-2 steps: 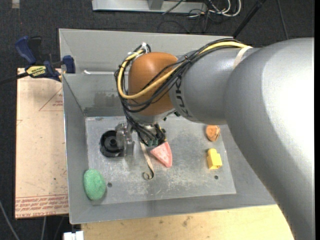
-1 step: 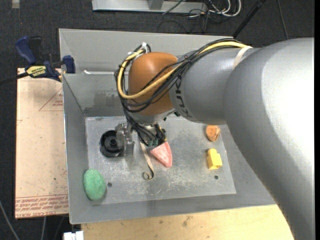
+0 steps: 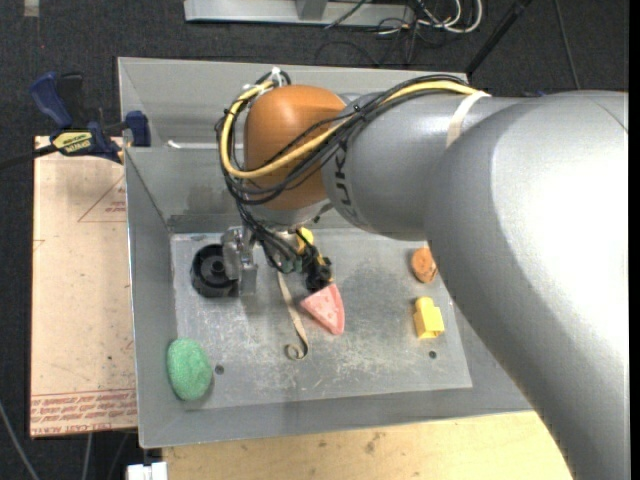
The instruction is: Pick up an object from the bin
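My gripper (image 3: 241, 271) hangs below the orange wrist cover at the bin's back left, low over the floor. It stands right beside the right edge of a black round ring-shaped thing (image 3: 210, 270), touching it or nearly so. Just right of the gripper lies a small black and yellow thing (image 3: 312, 260), partly hidden by cables. A thin tan strap with a hooked end (image 3: 293, 320) runs from there toward the front. A pink wedge (image 3: 326, 310) lies next to the strap on its right.
A green oval lump (image 3: 188, 370) lies in the front left corner. A yellow block (image 3: 428, 318) and an orange piece (image 3: 424, 264) lie at the right, close to the arm, which covers the bin's right side.
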Motion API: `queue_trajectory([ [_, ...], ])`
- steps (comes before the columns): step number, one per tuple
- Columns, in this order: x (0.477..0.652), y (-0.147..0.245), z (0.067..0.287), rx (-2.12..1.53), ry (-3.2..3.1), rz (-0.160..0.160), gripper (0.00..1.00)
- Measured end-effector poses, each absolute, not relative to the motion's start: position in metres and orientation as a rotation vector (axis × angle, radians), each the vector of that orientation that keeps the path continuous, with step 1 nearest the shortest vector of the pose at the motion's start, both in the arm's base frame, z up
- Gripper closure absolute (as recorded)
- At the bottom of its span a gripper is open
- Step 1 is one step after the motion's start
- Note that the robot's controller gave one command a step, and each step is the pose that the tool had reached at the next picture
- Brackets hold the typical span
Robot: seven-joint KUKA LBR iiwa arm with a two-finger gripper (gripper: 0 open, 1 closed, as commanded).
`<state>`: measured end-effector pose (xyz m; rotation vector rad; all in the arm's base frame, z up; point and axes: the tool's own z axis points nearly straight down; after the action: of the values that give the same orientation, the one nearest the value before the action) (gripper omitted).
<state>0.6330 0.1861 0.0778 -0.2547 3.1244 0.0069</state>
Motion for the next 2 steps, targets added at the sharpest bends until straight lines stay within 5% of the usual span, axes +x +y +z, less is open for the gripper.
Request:
queue_trajectory([
  [1, 0.648, 0.169, 0.077, -0.268, 3.114, 0.014, 1.0],
  [2, 0.645, 0.167, 0.122, -0.195, 3.138, 0.001, 1.0],
])
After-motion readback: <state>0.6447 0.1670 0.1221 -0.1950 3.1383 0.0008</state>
